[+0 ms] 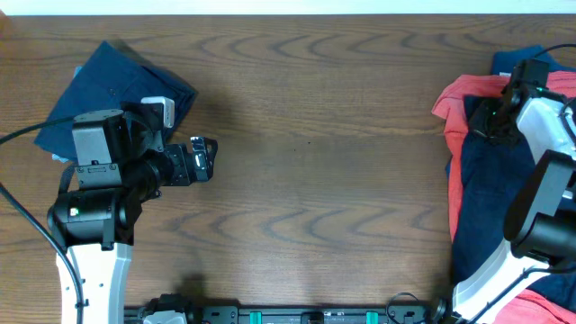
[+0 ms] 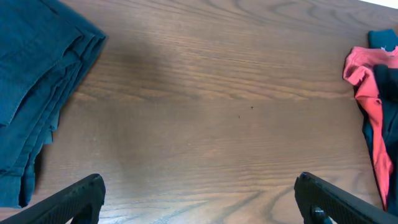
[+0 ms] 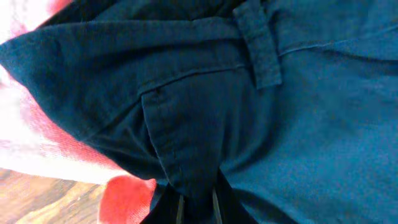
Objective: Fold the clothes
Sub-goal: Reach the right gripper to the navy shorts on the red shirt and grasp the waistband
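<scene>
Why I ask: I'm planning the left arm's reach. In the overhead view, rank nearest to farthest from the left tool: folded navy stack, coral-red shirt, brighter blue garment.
From the left tool:
1. folded navy stack, far-left corner, right beside it.
2. coral-red shirt, well across, right side.
3. brighter blue garment, far-right corner.

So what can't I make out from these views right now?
1. The right tool: its tips are hidden overhead under the right arm; in the right wrist view they are buried in the dark navy cotton shorts.
2. The crumpled coral-red and navy clothes pile: cut by the overhead's right edge and covered by that arm; garment count unclear.
3. The folded dark blue garment stack: the left arm covers part overhead; the left wrist view crops it.
</scene>
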You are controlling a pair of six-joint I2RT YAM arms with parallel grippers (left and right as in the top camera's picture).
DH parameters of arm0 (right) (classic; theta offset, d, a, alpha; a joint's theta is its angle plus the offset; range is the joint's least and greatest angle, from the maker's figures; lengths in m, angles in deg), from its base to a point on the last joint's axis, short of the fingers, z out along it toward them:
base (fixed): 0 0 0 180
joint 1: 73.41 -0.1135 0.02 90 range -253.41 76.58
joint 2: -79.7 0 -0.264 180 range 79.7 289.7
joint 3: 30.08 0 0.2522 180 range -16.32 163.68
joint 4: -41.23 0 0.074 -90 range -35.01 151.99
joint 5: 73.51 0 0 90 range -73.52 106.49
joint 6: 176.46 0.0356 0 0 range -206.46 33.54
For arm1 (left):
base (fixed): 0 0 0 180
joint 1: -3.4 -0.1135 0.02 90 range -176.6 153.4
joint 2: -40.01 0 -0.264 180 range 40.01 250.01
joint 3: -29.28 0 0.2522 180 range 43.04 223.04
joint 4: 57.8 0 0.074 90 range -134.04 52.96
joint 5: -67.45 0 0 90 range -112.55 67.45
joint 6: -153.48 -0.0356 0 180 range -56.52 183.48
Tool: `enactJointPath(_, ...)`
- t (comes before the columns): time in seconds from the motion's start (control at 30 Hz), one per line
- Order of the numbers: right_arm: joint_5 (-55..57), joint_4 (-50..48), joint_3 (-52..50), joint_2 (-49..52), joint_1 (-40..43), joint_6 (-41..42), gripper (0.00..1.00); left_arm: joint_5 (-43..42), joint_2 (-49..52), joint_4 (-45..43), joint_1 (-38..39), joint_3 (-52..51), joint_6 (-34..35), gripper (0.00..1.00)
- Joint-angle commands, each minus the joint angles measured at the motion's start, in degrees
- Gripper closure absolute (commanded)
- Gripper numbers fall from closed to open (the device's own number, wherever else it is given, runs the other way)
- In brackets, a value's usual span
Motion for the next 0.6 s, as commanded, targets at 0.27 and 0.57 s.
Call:
enactJointPath(0.27,0.02,1.11,2.58,-7.3,4.9,0.33,0.99,-0.83,-0.55,0.13,0.24,1.44,0.57,0.02)
enactJointPath(0.57,-7.5,0.28,2.54,-7.26,4.87,-3.63,0.84,-0.85,-0.55,0.66,0.24,1.42,0.57,0.02)
